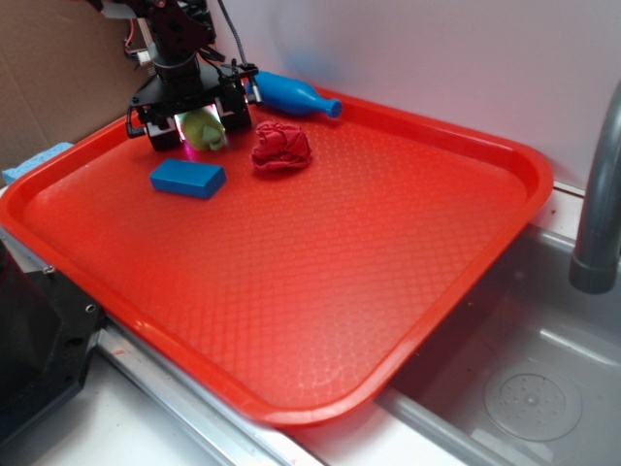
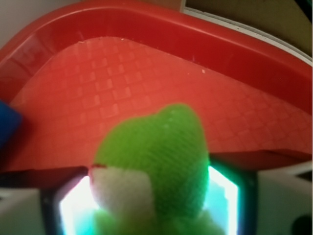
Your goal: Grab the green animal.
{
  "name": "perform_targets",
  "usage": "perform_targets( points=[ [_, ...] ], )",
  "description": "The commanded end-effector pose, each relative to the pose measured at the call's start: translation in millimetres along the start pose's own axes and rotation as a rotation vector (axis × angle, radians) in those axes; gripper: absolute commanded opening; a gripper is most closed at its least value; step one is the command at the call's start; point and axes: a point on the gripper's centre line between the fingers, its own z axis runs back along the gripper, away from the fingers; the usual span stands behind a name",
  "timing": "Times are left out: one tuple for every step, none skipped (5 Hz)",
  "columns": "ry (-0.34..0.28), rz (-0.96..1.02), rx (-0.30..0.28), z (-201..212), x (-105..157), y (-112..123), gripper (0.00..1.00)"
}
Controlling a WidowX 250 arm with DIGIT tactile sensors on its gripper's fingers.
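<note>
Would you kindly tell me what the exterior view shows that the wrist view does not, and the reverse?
Only the exterior view shows the crumpled red cloth wad, the blue plastic bowling pin, the grey metal tap and the whole gripper. Only the wrist view shows the fuzzy green plush animal's white patch close up between the lit pads. Both show the animal, the red plastic tray and the blue rectangular block.

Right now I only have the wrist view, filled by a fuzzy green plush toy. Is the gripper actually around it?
Observer: Yes, the gripper straddles the fuzzy green plush toy at the red plastic tray's far left corner.
Operator: Anything crowding it?
Observer: A crumpled red cloth wad lies just right of it, apart.
Operator: And the blue at my left edge?
Observer: A blue rectangular block, in front of the gripper.
</note>
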Motion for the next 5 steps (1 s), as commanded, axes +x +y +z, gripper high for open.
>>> perform_targets(
  points=[
    [0.237,-0.086,-0.005,52.8,16.5,0.4,0.00],
    [0.297,-0.184,-0.047,88.8,13.8,-2.5,0.00],
    [0.325,-0.385,-0.137,123.0,-8.0,-13.2,0.00],
    [0.345,-0.527,-0.226,162.1,-31.9,-16.7,0.00],
    [0.337,-0.652,-0.303,198.9,-52.8,-11.2,0.00]
  ],
)
